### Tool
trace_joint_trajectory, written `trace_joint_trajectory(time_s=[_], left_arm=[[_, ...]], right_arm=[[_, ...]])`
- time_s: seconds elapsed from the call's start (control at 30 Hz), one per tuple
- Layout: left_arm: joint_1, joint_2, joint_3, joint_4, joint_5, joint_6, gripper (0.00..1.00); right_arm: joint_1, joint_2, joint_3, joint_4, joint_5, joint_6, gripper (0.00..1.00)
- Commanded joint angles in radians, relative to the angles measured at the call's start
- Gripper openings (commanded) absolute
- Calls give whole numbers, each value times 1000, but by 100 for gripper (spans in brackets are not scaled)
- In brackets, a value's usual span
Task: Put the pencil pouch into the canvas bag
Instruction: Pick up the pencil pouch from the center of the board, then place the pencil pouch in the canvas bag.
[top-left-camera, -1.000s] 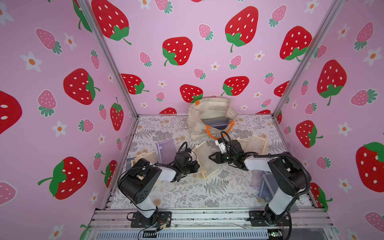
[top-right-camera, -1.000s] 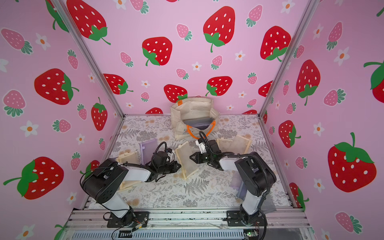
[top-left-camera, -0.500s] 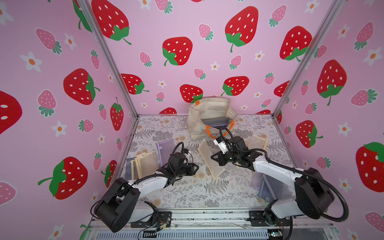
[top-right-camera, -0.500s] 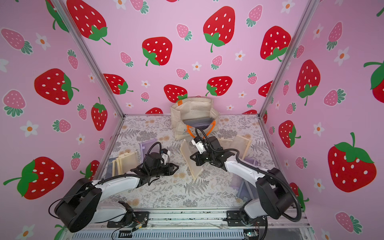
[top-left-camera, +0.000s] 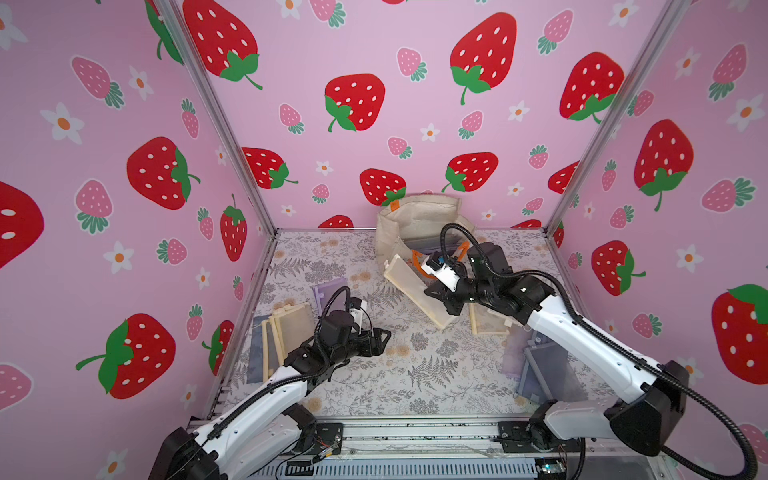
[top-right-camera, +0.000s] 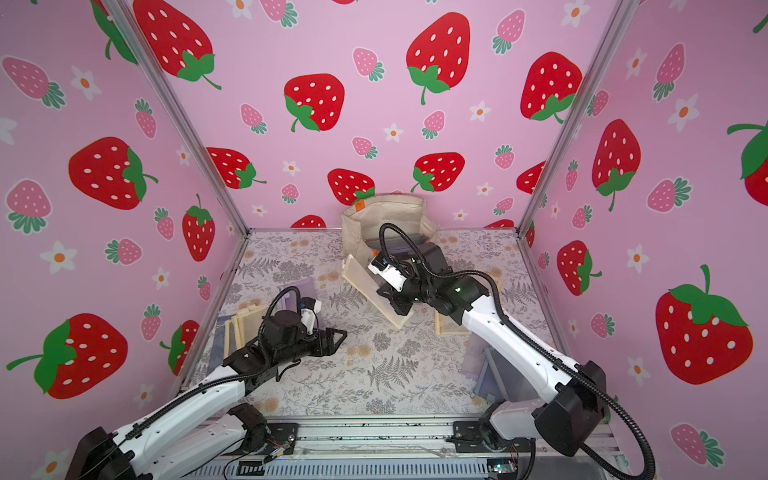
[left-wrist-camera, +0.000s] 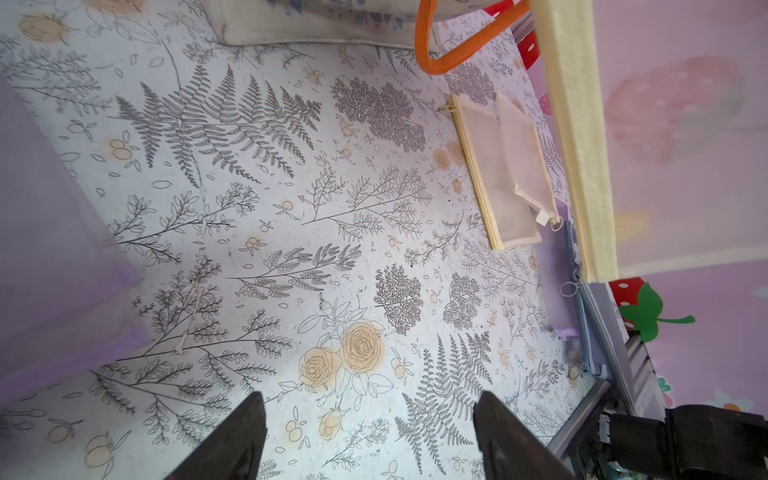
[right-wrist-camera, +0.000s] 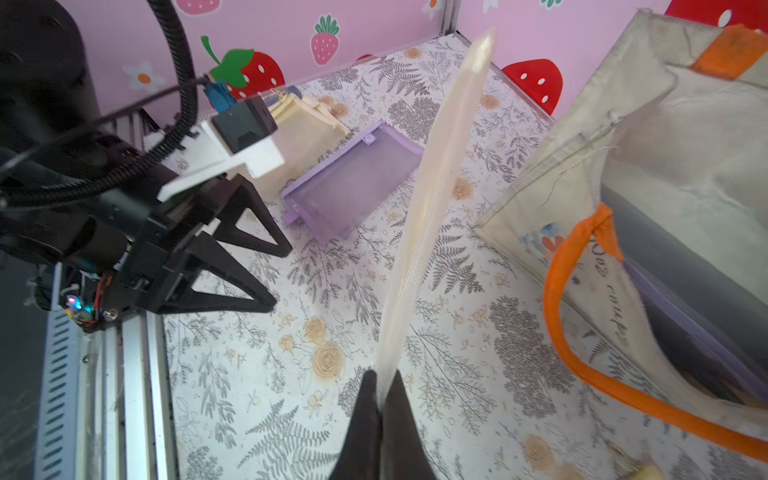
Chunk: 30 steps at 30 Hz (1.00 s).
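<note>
The pencil pouch (top-left-camera: 415, 291) (top-right-camera: 370, 286) is a flat cream mesh sleeve, held tilted above the floral mat just in front of the canvas bag (top-left-camera: 415, 216) (top-right-camera: 386, 216). My right gripper (top-left-camera: 446, 307) (top-right-camera: 399, 305) (right-wrist-camera: 381, 382) is shut on the pouch's lower edge; in the right wrist view the pouch (right-wrist-camera: 432, 199) rises edge-on from the fingers. The cream bag (right-wrist-camera: 665, 145) stands open with its orange handle hanging out. My left gripper (top-left-camera: 384, 334) (top-right-camera: 340, 334) (left-wrist-camera: 368, 401) is open and holds nothing, off to the left of the pouch.
Cream pouches (top-left-camera: 286, 328) lie stacked at the left wall beside a purple one (top-left-camera: 328, 291) (right-wrist-camera: 353, 187). Another cream pouch (top-left-camera: 486, 322) (left-wrist-camera: 503, 174) lies under my right arm. Purple and blue pouches (top-left-camera: 540, 357) sit at the front right. Pink walls enclose the mat.
My left gripper has opened and risen. My right gripper has lifted the pouch and carried it toward the bag.
</note>
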Motion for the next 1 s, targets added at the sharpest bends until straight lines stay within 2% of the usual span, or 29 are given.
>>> trace_joint_trajectory(time_s=[0.0, 0.33, 0.5, 0.7, 0.97], left_arm=[[16, -19, -24, -32, -25, 13, 81], [25, -20, -31, -23, -23, 9, 81], [29, 15, -17, -22, -18, 14, 81], [34, 49, -14, 22, 1, -1, 81], [42, 110, 9, 60, 28, 2, 81]], right_arm=[[-1, 4, 77, -110, 75, -159, 0], [-19, 51, 269, -95, 111, -345, 0], [-86, 99, 346, -67, 43, -442, 0], [-202, 215, 488, -119, -32, -552, 0], [-249, 329, 508, -9, -53, -708, 0]])
